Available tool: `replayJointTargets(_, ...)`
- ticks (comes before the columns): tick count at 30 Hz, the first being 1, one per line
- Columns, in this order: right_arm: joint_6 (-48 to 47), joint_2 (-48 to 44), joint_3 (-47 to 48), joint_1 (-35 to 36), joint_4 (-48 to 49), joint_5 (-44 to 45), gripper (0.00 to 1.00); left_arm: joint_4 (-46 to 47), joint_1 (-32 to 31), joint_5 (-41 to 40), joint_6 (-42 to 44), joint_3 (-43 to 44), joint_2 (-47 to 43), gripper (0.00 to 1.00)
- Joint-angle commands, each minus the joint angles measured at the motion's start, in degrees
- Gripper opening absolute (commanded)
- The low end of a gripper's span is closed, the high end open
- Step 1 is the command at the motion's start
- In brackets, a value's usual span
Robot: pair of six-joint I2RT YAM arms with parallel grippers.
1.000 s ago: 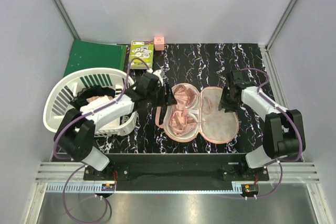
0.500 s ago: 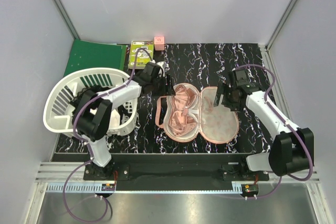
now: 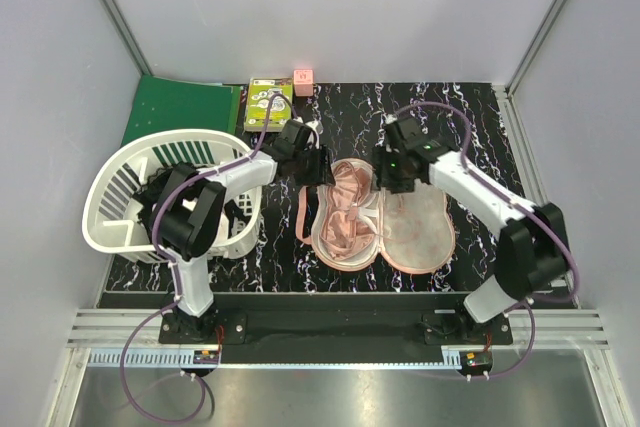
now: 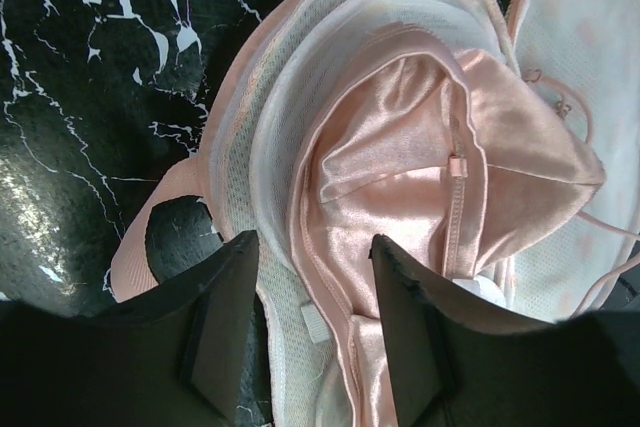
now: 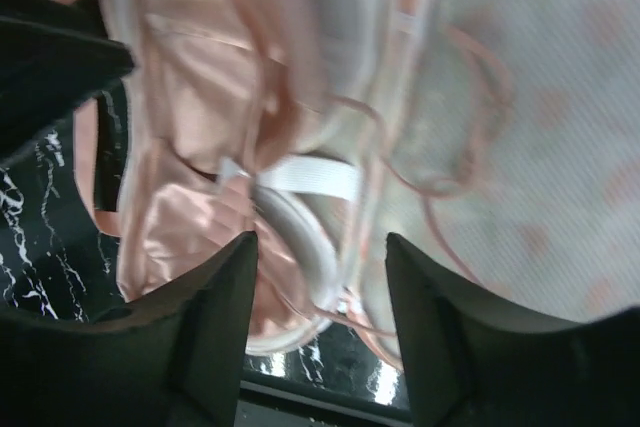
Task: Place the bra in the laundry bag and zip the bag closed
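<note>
White basket (image 3: 100, 209) far left, not in play. Left gripper (image 4: 315, 337): jaws part-open, astride outer rim of laundry bag (image 4: 262, 147), clamping nothing. Bra (image 4: 400, 147) bunched in bag's left lobe, satin cup riding above mesh edge, thin strap trailing onto right lobe. Right gripper (image 5: 325, 332): jaws apart, empty, hovering over bag's middle; view blurred. Judgement: tuck first. Press cup below rim, sweep strap inside, then fold right lobe over. Keep fabric clear of zip track, else slider likely snags.
</note>
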Motion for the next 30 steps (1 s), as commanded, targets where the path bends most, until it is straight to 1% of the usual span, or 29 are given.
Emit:
replayJointTargets(1, -0.1, 8.0, 6.7, 4.4, 4.6, -1.5, 0.56, 2.0, 0.0, 1.2, -0.5, 1.2, 1.0, 0.49)
replayJointTargets(2, 0.3, 10.2, 7.4, 4.3, 4.6, -1.2, 0.53, 2.0, 0.0, 1.0, -0.6, 1.0, 1.0, 0.48)
replayJointTargets(3, 0.8, 10.8, 7.9, 4.4, 4.4, -0.5, 0.52, 2.0, 0.0, 0.9, -0.5, 0.9, 1.2, 0.45)
replayJointTargets(6, 2.6, 10.8, 6.1, 4.4, 4.5, 0.8, 0.52, 1.6, 0.1, 0.9, -0.2, 0.9, 1.4, 0.42)
replayJointTargets(9, 3.9, 9.7, 3.0, 4.4, 5.3, 0.8, 0.56, 1.0, 0.1, 0.6, 0.0, 1.1, 1.9, 0.39)
replayJointTargets(10, 4.2, 9.4, 2.3, 4.3, 6.1, 0.8, 0.56, 0.7, 0.1, 0.8, 0.0, 1.1, 2.2, 0.36)
replayJointTargets(12, 4.2, 9.3, 1.1, 4.3, 6.8, 2.6, 0.57, 0.7, 0.1, 1.2, -0.6, 0.9, 2.4, 0.33)
replayJointTargets(16, 4.1, 11.7, 1.0, 2.9, 8.9, 2.5, 0.57, 1.4, 0.1, 2.2, -1.9, -0.1, 2.9, 0.21)
replayJointTargets(19, 3.6, 13.5, 1.9, 2.2, 10.0, 1.9, 0.56, 1.8, 0.1, 2.3, -2.4, -1.1, 2.3, 0.17)
replayJointTargets(20, 3.4, 13.9, 2.5, 1.9, 10.1, 2.0, 0.55, 1.8, 0.1, 2.3, -2.4, -1.4, 2.0, 0.14)
replayJointTargets(24, 2.7, 14.8, 2.9, 0.5, 10.5, 2.3, 0.50, 2.0, 0.1, 2.1, -2.1, -2.9, 0.7, 0.07)
replayJointTargets(26, 2.2, 15.4, 2.7, -0.2, 10.9, 1.6, 0.47, 2.2, 0.0, 2.1, -2.2, -4.0, 0.0, 0.06)
replayJointTargets(27, 1.9, 15.3, 2.7, -0.7, 10.8, 1.5, 0.41, 2.4, 0.0, 2.2, -2.3, -4.2, 0.0, 0.05)
replayJointTargets(30, 2.0, 14.1, 1.3, -0.7, 10.8, 1.3, 0.39, 2.4, 0.0, 2.3, -2.3, -4.6, -0.6, 0.04)
